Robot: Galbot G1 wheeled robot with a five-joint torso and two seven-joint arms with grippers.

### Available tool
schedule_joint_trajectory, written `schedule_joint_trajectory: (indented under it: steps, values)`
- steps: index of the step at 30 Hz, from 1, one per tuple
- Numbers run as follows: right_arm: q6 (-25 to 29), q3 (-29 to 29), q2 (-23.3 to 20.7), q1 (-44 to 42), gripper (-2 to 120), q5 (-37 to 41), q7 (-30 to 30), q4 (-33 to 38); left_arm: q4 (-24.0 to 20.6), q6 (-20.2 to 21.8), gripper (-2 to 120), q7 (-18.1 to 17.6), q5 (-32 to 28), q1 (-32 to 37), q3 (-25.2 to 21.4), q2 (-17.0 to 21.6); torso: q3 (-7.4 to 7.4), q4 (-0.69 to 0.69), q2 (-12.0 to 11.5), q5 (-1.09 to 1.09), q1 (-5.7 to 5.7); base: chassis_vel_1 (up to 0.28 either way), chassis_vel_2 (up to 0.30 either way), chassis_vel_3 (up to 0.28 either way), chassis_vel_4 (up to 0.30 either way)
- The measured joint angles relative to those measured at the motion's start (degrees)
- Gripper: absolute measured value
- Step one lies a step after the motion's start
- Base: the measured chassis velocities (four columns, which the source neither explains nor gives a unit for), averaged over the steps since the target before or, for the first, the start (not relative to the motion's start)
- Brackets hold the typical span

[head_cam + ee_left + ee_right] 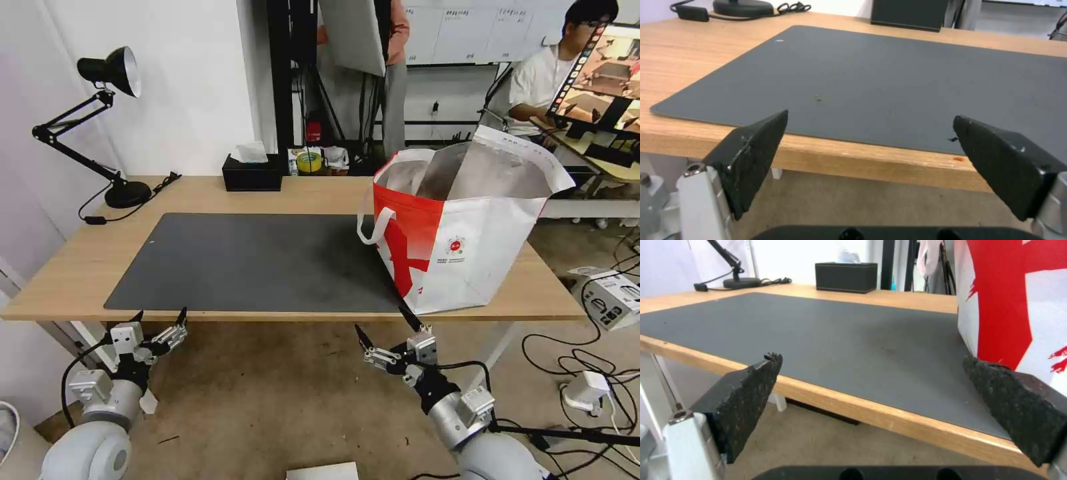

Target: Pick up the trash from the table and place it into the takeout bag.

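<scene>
Off to the left, a black desk lamp (107, 120) stands on the back corner of the counter (200, 193), its cord trailing beside the base. In front of the counter's near edge hangs the left claw (160, 319), released, its two black fingers (753, 156) spread wide and holding nothing, tips pointing toward the counter. The dark grey mat (260, 260) covers most of the counter's middle; from the left wrist view a tiny speck (818, 97) lies on it near the front edge. At the back, just beyond the mat, sits the black tissue box (252, 173) with a white tissue poking out of the top. Further right, the right claw (385, 331) also hangs in front of the near edge, released, fingers (746, 400) apart and empty, close to the bag's front corner. The takeout bag (467, 247) stands upright on the right end of the counter, partly on the mat, its mouth gaping to show the silver lining, one white loop handle (373, 223) drooping down its red side. What lies inside the bag I cannot tell.
</scene>
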Motion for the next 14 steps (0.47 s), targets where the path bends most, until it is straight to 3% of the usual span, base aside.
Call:
schedule_joint_trajectory:
  steps: [14]
  values:
    - [0.00, 0.00, 0.00, 0.00, 100, 0.00, 0.00, 0.00, -0.01, 0.06, 100, 0.00, -0.01, -0.05, 0.03, 0.02, 0.00, 0.00, 0.00, 0.00, 0.00, 0.000, 0.000, 0.000, 0.000]
